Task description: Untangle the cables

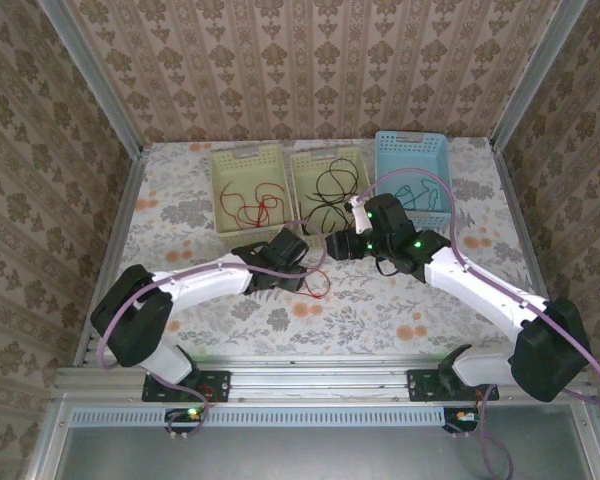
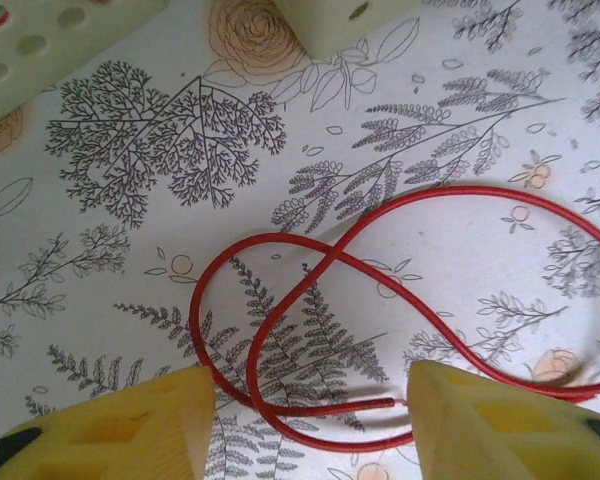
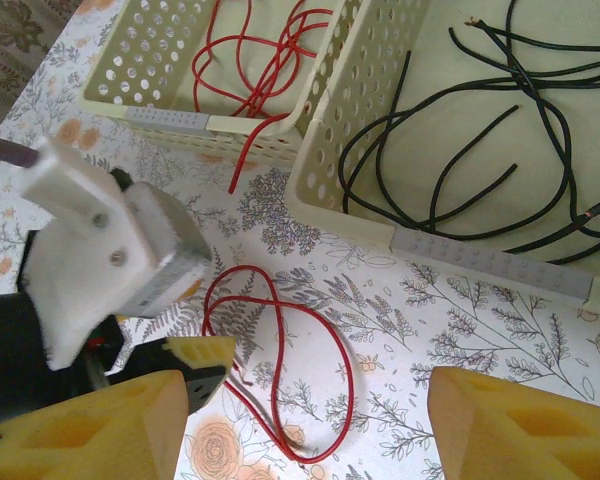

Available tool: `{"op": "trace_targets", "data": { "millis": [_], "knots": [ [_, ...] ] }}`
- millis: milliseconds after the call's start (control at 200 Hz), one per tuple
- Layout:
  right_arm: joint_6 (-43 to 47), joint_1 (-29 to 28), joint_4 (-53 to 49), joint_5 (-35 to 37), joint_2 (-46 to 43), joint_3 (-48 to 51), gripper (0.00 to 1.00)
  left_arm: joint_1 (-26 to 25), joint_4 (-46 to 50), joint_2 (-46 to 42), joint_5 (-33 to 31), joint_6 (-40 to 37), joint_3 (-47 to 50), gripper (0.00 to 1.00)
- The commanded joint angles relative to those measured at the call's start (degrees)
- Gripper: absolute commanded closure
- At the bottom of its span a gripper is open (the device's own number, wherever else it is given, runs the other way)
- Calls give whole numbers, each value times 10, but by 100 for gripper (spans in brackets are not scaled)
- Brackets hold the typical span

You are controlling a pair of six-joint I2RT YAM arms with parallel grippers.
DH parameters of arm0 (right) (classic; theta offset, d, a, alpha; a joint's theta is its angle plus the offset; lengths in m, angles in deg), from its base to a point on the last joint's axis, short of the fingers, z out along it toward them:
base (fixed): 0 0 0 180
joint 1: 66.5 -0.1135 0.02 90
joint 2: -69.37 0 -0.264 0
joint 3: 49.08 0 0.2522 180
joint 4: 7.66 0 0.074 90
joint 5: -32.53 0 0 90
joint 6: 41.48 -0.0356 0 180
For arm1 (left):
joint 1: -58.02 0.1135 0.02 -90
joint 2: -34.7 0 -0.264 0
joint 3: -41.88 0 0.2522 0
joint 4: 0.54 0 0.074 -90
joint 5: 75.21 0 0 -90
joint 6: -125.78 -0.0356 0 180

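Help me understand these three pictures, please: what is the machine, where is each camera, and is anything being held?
Two robot arms are bolted at a table's near edge. One picture looks down from above; the others come from cameras on each wrist, with yellow fingertips at their bottom edge. On the flowered table stand three baskets: red cables in the left one, black cables in the middle one, a blue basket on the right. The left pincer straddles a loose red cable without visibly gripping it. The right pincer stands open and empty.
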Motion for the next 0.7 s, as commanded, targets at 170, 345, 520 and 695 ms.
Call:
{"op": "trace_targets", "data": {
  "millis": [170,345,520,695],
  "knots": [
    [11,3,-14,21,-12,6,34,9,-1,51,-16,-22,-31,54],
    [10,4,-14,21,-12,8,34,14,-6,67,-3,-11,-25,58],
    [5,5,-8,22,-15,14,34,10,-19,75,13,-2,-13,69],
    [-5,5,-2,43,-23,20,34,-9,-16,60,-13,-13,-13,95]
  ]
}}
